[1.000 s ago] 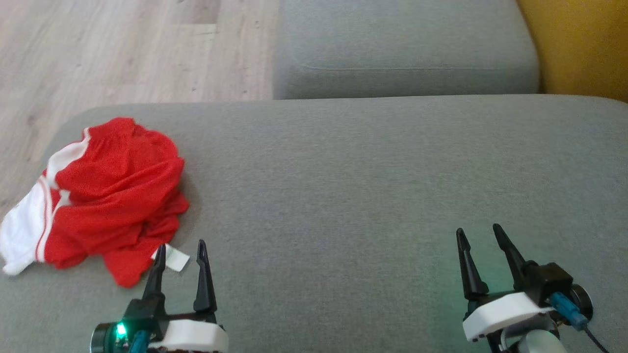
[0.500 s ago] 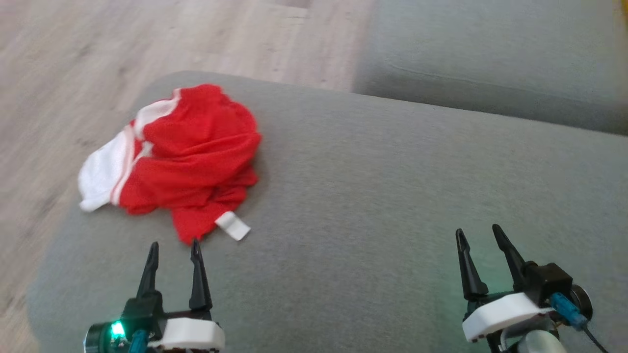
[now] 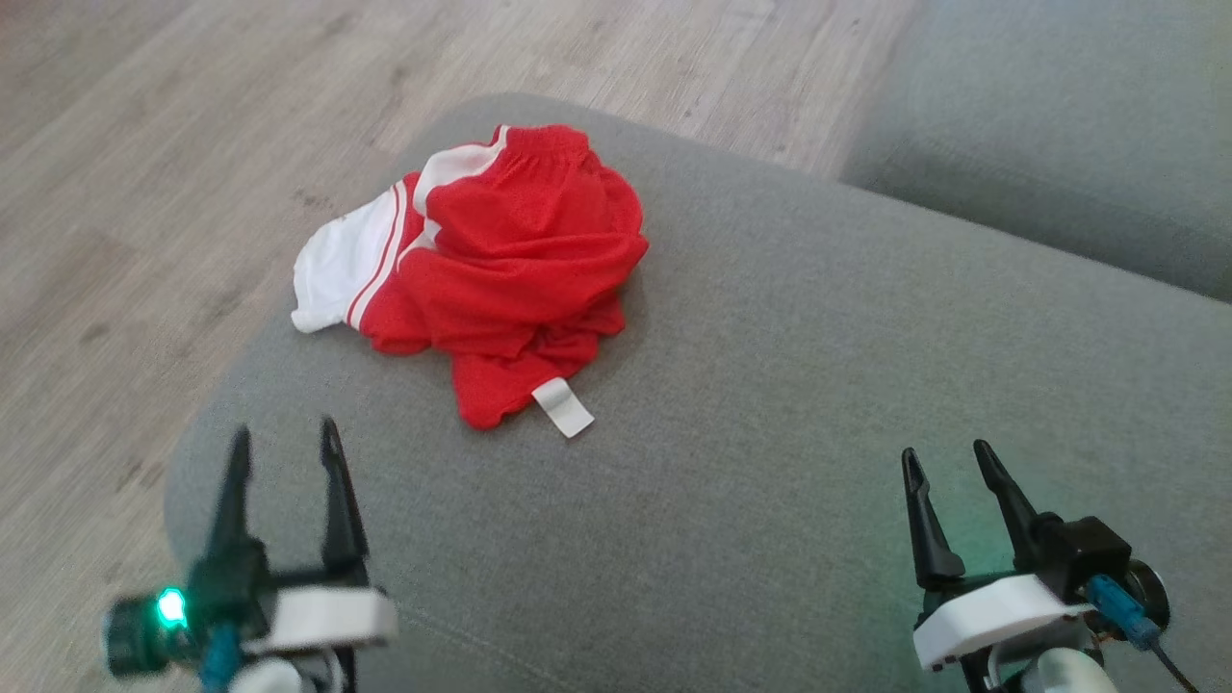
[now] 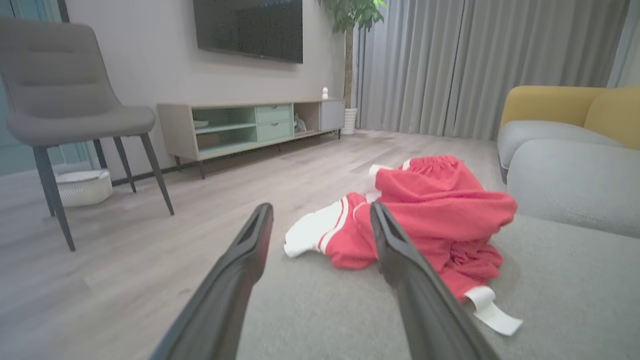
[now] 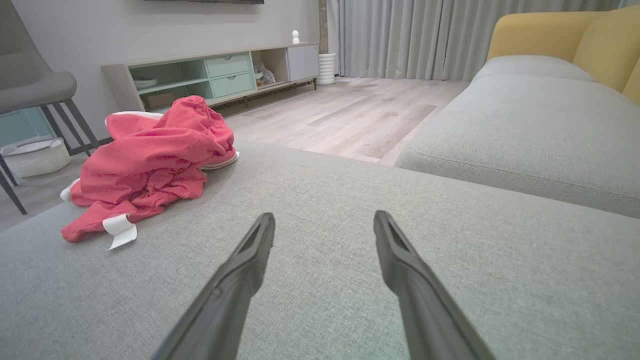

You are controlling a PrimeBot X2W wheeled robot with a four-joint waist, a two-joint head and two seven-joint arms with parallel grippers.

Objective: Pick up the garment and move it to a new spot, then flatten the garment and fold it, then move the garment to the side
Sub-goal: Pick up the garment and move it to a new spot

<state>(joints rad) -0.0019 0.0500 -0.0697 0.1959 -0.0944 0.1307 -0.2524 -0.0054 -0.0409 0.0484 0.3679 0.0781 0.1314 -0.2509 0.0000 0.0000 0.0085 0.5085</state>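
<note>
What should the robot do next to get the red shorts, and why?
Probably reach the left end effector forward to the crumpled red garment. It lies untouched near a corner of the grey cushion, nearer that arm than the right end effector, and both stand open, holding nothing.

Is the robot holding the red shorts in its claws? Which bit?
No, nothing is held. The left gripper and right gripper are both open and empty, apart from the red shorts lying crumpled on the grey cushion.
</note>
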